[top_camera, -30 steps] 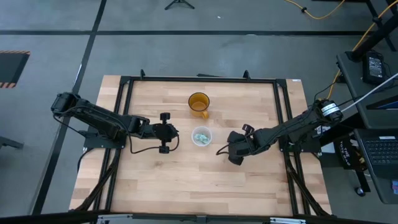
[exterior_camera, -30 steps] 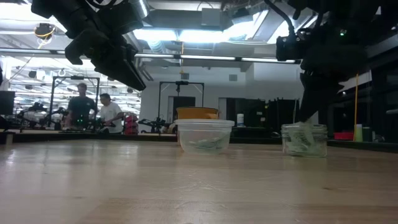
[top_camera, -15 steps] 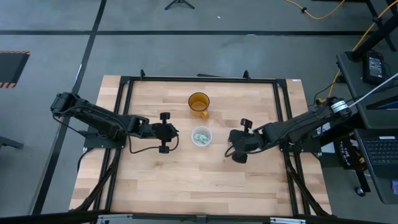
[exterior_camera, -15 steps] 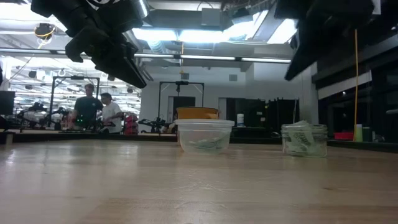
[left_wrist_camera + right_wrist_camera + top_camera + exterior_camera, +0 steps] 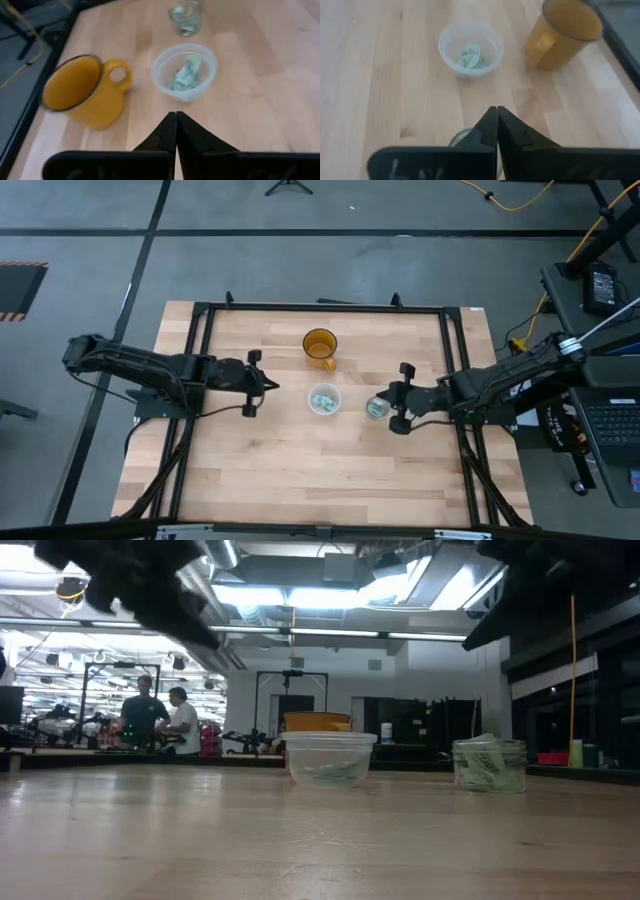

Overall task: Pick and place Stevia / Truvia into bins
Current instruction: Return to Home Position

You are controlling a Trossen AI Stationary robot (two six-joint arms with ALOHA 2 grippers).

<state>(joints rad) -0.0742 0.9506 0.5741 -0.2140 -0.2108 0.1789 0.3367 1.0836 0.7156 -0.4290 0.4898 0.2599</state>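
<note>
Stevia packets [image 5: 186,74] in clear cup [image 5: 323,399] and small cup [image 5: 377,408], frame centre; none loose on desk [image 5: 300,470]. My left pincer [image 5: 175,120], right pincer [image 5: 497,112] pressed together, empty. I judge sorting finished.

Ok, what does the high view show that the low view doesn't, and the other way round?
Only the high view shows the whole table and both arms in full: the left gripper left of the cups, the right gripper beside the small glass cup. Only the low view shows two people in the room behind and ceiling lights. Both show the amber cup, the clear plastic cup holding green packets, and the small glass cup.
</note>
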